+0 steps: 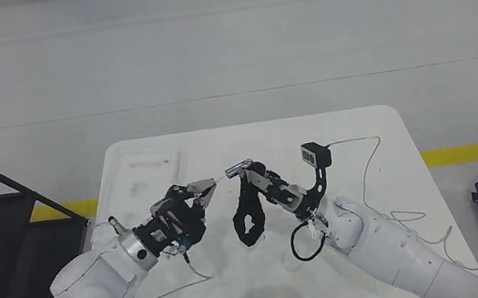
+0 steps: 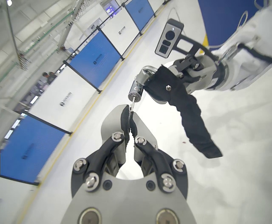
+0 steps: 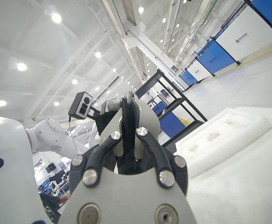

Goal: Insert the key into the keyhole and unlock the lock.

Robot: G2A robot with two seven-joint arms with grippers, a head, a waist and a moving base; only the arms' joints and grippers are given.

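Pinching key (image 2: 132,103), left gripper (image 2: 129,112); tip at lock (image 2: 137,88) keyhole (image 2: 134,98); right gripper (image 3: 128,99) clamps strap (image 2: 191,118)

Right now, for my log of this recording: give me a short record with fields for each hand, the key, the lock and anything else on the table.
left hand: shut on the key, held above the table
right hand: shut on the black strap that carries the lock
key: tip at the keyhole in the lock's end face; how far in cannot be told
lock: in the air, keyhole end facing the left hand
also on table: white foam tray
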